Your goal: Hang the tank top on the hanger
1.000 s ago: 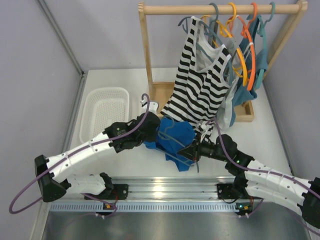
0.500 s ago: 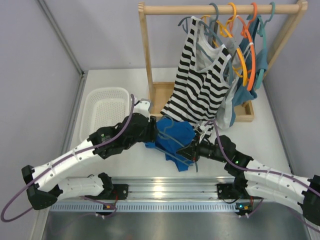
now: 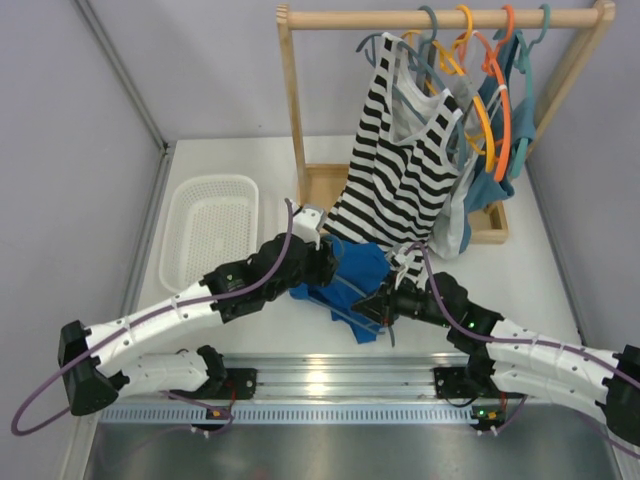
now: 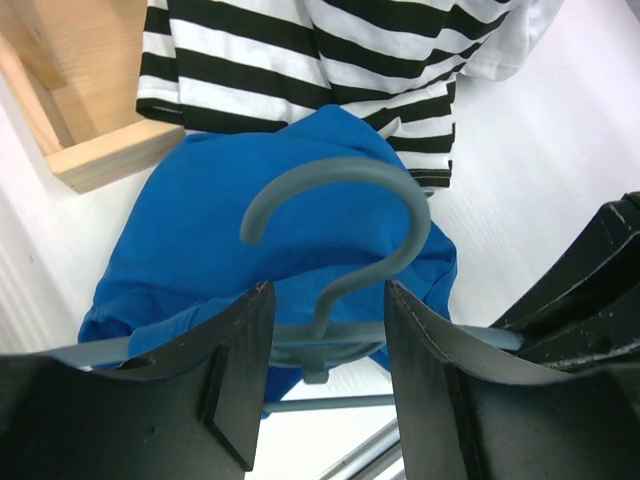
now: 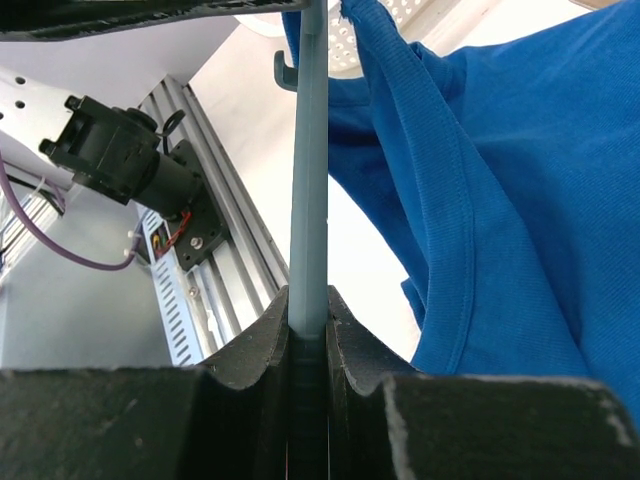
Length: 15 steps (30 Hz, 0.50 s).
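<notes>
Left wrist view. Left fingers (image 4: 235, 380) are apart, one on each side of the hanger (image 4: 400, 205) neck, with no contact that I can see. Curved hook rises between them; the shoulder bar runs left to right across the tips. Tank top (image 4: 210, 230) is bunched behind and under the hook on the white tabletop (image 4: 540, 150). Its far edge meets the hem of the striped top (image 4: 300, 60). Corner of the wooden rack base (image 4: 95, 150) shows at far left.

Right wrist view. Right fingers (image 5: 250, 360) are clamped together on one thin arm of the hanger, the rod running straight away from the camera. A hemmed strap edge of the tank top hangs just right of the rod. Whether the rod already passes inside an opening of the garment cannot be told from here.

Top view. Both arms meet mid-tabletop, on the near side of the rack (image 3: 440, 17). Blue cloth lies between the two sets of fingers, left arm at its left, right arm at its near right. White basket (image 3: 210, 183) sits well apart at left.

Judgement: the step in hand looks like feeding the hanger into the top.
- Hold the right grip firm as the anchor so the thin frame does not twist.
- Close the left fingers on the hanger neck, at the base of the hook.
- Lift the cloth clear of the striped hem first, so that garment is not dragged along.
</notes>
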Available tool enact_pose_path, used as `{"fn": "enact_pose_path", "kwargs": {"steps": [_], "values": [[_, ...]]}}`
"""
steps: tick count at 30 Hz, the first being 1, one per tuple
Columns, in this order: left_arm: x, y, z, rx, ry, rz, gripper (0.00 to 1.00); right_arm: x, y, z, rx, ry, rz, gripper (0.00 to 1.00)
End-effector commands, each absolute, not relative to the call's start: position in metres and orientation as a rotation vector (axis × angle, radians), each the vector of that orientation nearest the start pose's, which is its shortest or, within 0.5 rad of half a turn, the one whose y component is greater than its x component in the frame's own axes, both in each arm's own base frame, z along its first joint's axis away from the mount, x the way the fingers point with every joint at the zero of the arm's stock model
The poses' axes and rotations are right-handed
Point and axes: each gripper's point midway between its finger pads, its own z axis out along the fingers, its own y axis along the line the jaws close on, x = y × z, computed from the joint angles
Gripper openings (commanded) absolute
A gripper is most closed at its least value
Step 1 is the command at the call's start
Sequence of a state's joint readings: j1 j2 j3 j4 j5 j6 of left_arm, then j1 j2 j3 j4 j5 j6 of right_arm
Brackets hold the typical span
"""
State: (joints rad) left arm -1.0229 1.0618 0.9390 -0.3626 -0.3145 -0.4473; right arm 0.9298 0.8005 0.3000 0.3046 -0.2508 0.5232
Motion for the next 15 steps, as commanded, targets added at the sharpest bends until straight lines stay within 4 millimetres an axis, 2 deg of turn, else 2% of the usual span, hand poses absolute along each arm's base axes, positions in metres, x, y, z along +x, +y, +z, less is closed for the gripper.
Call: {"fn": "enact_pose_path", "kwargs": {"steps": [1, 6, 15], "values": [[0.221, -0.294, 0.243, 0.408, 1.942, -0.654, 0.53, 0.136, 0.294, 0.194, -0.6, 1.72, 1.261, 0.0], [0.221, -0.294, 0.229, 0.411, 1.956, -0.641, 0.52, 0.136, 0.293, 0.194, -0.598, 1.721, 1.256, 0.0], [0.219, -0.295, 0.217, 0.404, 1.959, -0.662, 0.49, 0.137, 0.296, 0.198, -0.606, 1.714, 1.251, 0.0]]}}
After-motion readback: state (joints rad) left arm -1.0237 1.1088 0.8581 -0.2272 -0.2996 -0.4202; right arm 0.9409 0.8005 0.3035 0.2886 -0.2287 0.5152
